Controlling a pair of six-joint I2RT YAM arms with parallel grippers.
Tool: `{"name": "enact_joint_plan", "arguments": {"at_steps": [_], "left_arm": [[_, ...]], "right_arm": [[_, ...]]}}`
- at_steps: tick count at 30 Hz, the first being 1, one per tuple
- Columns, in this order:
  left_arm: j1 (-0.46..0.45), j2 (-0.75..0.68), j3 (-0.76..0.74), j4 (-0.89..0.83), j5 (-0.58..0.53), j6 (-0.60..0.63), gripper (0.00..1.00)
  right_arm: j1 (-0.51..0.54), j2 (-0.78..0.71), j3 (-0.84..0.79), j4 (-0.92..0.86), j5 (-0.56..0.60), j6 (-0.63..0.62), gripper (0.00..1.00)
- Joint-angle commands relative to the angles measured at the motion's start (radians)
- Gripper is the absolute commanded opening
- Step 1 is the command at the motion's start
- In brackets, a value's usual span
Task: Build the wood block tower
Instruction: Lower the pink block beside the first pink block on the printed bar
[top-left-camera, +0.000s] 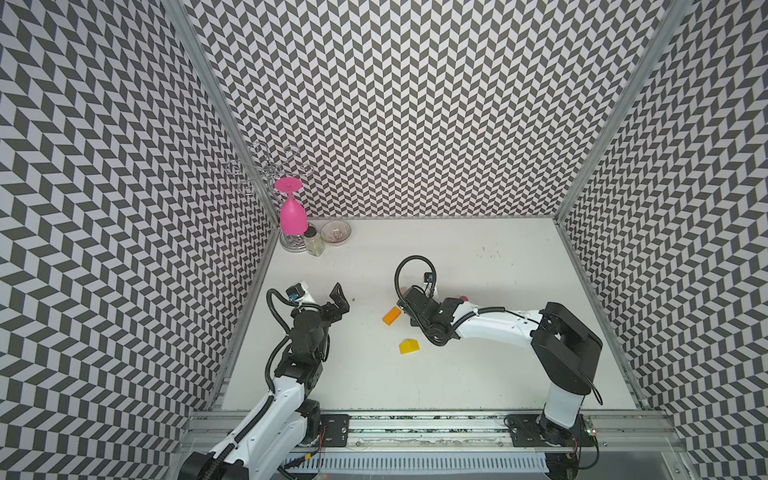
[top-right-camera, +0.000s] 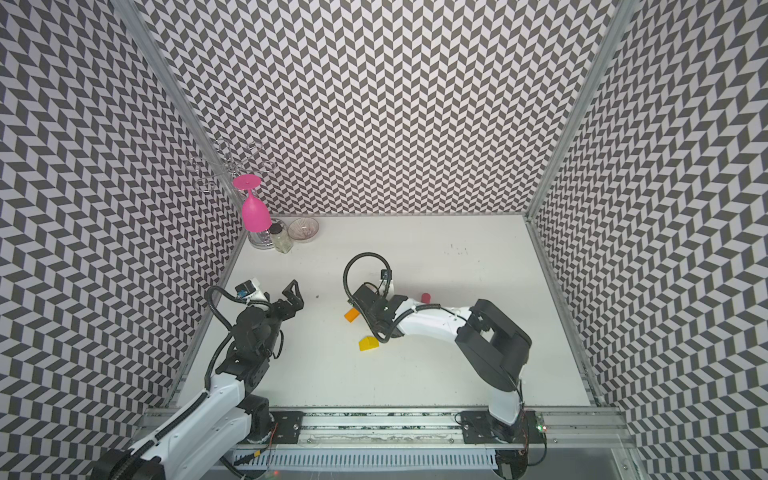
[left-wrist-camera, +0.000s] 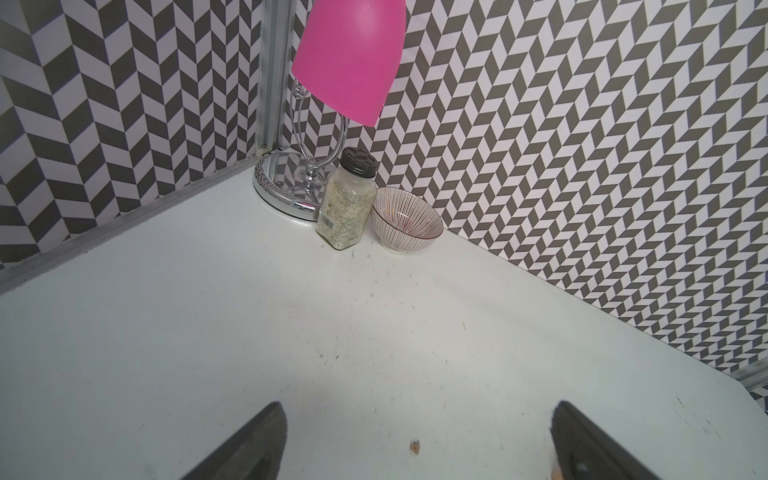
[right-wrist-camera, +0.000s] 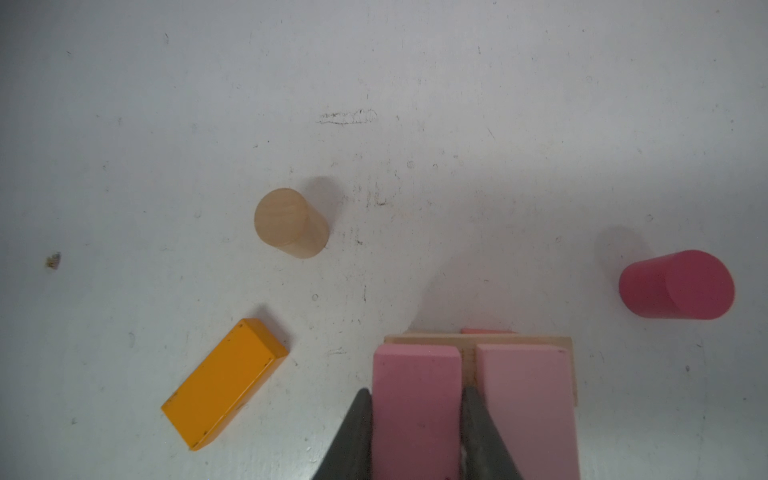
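Our scuffed white desk (top-left-camera: 457, 374) bears an orange block (top-left-camera: 392, 316), a yellow house-shaped block (top-left-camera: 409, 346), a tan cylinder (right-wrist-camera: 291, 223) and a red cylinder (right-wrist-camera: 676, 285), all apart. A spice jar (top-left-camera: 313, 242) and a bowl (top-left-camera: 336, 232) stand in its far corner.

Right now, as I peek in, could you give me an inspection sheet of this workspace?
Surface: white table, scuffed.
Job's things: pink bar and paler bar side by side on a tan bar; orange block, yellow block, tan cylinder and red cylinder loose.
Clutter: goblet hangs upside down on a rack; jar and bowl beside it.
Grippers: left fingers open, empty; right fingers shut on the pink bar.
Cables: black hoses loop along both arms.
Surroundings: chevron walls, metal frame.
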Motion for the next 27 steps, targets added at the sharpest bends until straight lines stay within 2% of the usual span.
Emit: {"name": "enact_joint_plan", "arguments": {"at_steps": [1,23,27], "left_arm": [[0.005,-0.006,-0.01,0.023,-0.001,0.0,1.0],[0.005,-0.007,-0.012,0.025,0.002,0.0,1.0],[0.005,-0.008,-0.012,0.025,0.002,-0.001,1.0]], "right_arm": [[-0.005,-0.006,-0.017,0.026,0.011,0.006,0.09],[-0.035,-0.004,-0.003,0.029,0.003,-0.008,0.1],[-0.035,0.0,0.0,0.041,-0.017,-0.019,0.2]]}}
